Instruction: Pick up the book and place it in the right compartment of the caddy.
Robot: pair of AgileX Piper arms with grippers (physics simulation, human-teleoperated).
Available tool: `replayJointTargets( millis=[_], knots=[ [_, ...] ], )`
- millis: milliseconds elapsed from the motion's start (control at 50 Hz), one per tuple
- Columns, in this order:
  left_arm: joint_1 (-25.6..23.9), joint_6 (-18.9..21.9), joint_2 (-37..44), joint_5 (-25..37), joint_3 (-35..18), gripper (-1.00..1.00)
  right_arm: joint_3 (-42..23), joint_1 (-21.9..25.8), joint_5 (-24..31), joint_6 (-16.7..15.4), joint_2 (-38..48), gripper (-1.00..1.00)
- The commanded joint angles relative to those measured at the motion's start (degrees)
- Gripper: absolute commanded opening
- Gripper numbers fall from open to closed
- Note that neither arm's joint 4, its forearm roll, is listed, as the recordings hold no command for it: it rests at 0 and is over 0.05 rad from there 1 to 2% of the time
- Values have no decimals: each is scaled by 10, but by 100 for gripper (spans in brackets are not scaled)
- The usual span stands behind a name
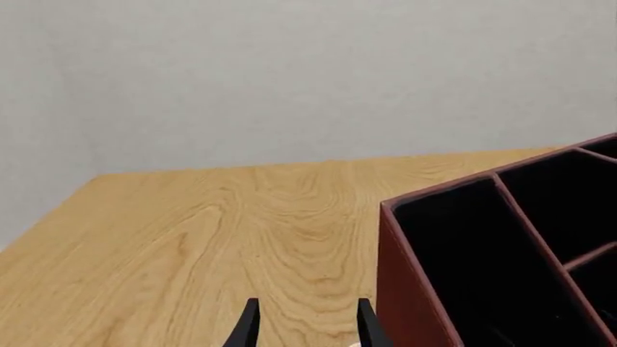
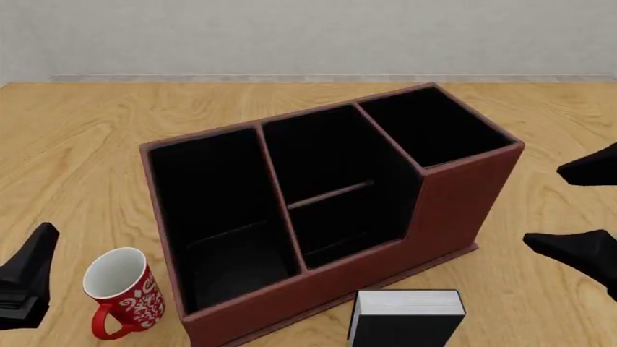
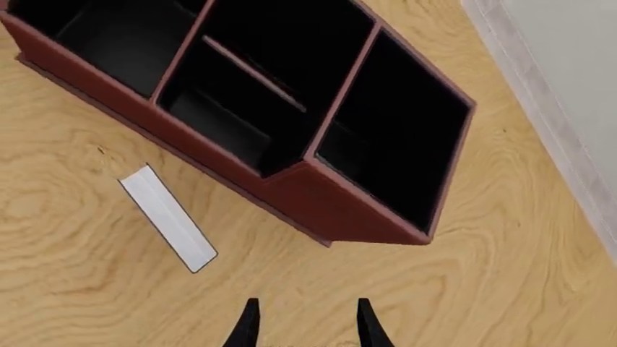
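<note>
The book [image 2: 406,315] is standing upright on the counter [image 2: 77,137] at the near edge, just in front of the caddy [image 2: 453,210], page edges facing up, its long axis running left to right. The right fingers [image 3: 305,323] are hovering empty and parted to its right, nearer than the left fingers [image 1: 305,323], also parted and empty. The right compartment [image 2: 434,126] is sitting beyond the book, far right.

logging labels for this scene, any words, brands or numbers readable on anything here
No readable text in any view.
Red ceramic mug: white swirl pattern only, no letters can be made out.
Thick black hardcover book: plain covers and white page edges, no title visible.
Reddish-brown leather-look caddy: no label or brand.
</note>
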Motion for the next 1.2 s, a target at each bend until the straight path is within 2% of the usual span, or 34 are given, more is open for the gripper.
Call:
replayJointTargets(
  millis=[20,180,440,500,700,800,1200],
  knots=[
    [-1,0,0,0,1,100,0,30,16,-13,10,100],
    [-1,2,-1,1,3,100,5,48,21,-20,19,100],
    [1,2,-2,1,4,100,5,96,-2,-6,66,100],
    [2,2,-2,0,5,100,5,119,-7,7,83,100],
    [1,1,-3,-1,9,100,10,147,-33,17,117,100],
    [1,2,-3,1,8,100,15,170,-45,36,133,100],
    [-4,8,-3,3,7,100,32,201,-49,72,132,100]
  ],
)
